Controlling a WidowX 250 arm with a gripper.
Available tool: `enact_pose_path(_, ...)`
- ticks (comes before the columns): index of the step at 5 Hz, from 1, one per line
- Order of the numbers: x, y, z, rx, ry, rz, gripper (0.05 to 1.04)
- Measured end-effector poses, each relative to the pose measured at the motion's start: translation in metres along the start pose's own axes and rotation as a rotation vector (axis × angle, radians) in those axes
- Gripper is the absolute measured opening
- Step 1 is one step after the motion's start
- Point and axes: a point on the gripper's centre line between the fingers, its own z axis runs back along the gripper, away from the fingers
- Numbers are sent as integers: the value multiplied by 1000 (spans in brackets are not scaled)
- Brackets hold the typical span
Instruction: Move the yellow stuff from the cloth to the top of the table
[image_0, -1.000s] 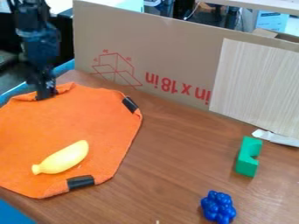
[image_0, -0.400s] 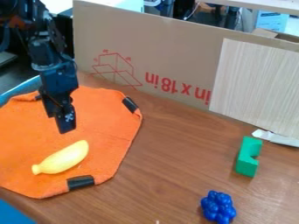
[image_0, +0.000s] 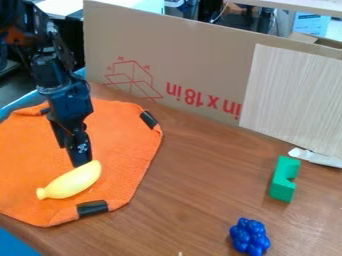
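Note:
The black gripper (image_0: 81, 161) hangs over the orange cloth (image_0: 120, 135) at the left, its tip at the upper right end of the yellow banana-shaped toy (image_0: 70, 182). Whether it touches the toy I cannot tell. The yellow toy lies slantwise on the lower part of the cloth, its narrow end toward the lower left. The cloth is spread on the brown wooden table (image_0: 194, 185).
A green notched block (image_0: 284, 179) stands at the right, with a white strip (image_0: 317, 157) behind it. A blue bumpy toy (image_0: 250, 237) lies near the front. A cardboard panel (image_0: 194, 60) walls the back of the table.
From the cloth's top left edge the gripper has come down and toward the front, to the yellow toy's upper end. The yellow toy, cloth and other objects have stayed put.

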Motion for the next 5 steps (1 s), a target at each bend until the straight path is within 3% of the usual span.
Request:
enact_pose_path(3,-4,-13,-21,31,51,-35,1001)
enact_pose_path(5,-13,-9,-39,19,134,3,957)
